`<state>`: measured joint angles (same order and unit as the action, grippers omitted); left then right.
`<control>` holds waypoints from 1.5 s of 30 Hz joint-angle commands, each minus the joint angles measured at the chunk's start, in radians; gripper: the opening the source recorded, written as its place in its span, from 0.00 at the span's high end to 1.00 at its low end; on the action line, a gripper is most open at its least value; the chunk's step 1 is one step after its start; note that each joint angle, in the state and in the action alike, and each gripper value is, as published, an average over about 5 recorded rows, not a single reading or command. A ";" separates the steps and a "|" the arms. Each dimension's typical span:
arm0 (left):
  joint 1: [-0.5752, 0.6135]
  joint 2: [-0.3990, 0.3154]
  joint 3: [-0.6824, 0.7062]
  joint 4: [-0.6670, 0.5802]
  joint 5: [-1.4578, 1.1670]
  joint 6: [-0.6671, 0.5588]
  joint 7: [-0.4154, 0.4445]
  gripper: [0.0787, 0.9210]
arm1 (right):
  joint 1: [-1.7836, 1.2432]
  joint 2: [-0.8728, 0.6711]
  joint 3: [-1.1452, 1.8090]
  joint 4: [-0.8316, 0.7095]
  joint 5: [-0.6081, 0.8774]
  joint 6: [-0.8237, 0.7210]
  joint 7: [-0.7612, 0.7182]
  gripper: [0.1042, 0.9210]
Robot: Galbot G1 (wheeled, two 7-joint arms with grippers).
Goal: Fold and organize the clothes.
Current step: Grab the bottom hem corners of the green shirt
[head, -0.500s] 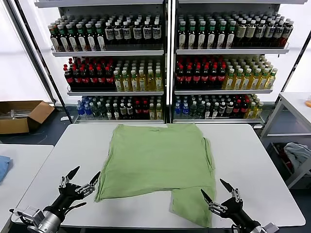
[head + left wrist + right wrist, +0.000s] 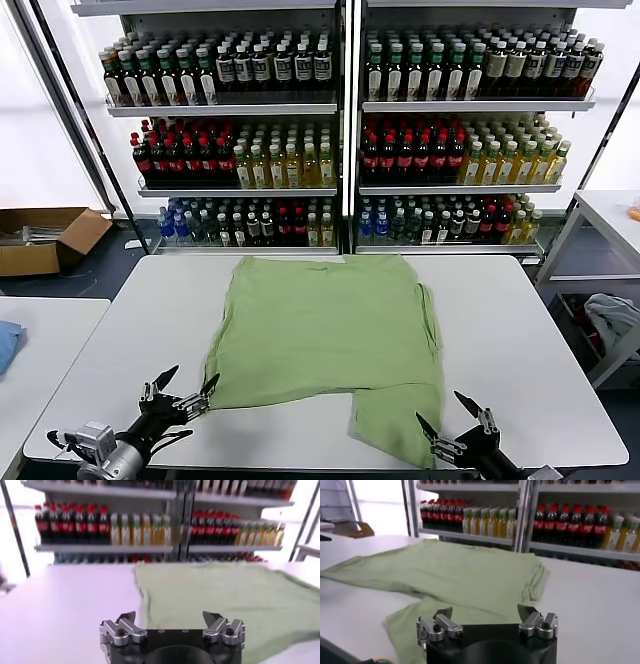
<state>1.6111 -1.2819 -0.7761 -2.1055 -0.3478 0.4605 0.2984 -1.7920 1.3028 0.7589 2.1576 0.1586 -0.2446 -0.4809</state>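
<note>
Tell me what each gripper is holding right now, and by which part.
Nothing. The left gripper and right gripper are both open at the table's near edge, neither gripping the shirt.

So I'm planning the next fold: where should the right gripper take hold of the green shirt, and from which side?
Probably the flap of the green shirt that sticks out toward the robot at its near right corner. It lies flat at the table edge, right before the open right gripper, so come from the near side, low, pinching the hem. The left gripper is open by the near left corner.
</note>
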 commanded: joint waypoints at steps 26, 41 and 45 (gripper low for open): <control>-0.008 -0.016 0.082 0.085 0.005 0.106 -0.082 0.49 | -0.055 0.001 -0.108 -0.041 -0.045 0.011 0.005 0.58; 0.002 -0.018 0.077 0.048 -0.003 0.080 -0.077 0.97 | -0.018 -0.003 -0.096 -0.086 0.158 0.188 -0.153 1.00; 0.014 -0.021 0.072 0.012 -0.005 0.077 -0.077 0.99 | -0.018 -0.002 -0.083 -0.094 0.205 0.233 -0.209 1.00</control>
<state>1.6245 -1.3034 -0.7033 -2.0636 -0.3524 0.5399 0.2224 -1.8153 1.3015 0.6737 2.0731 0.2677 -0.0954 -0.6004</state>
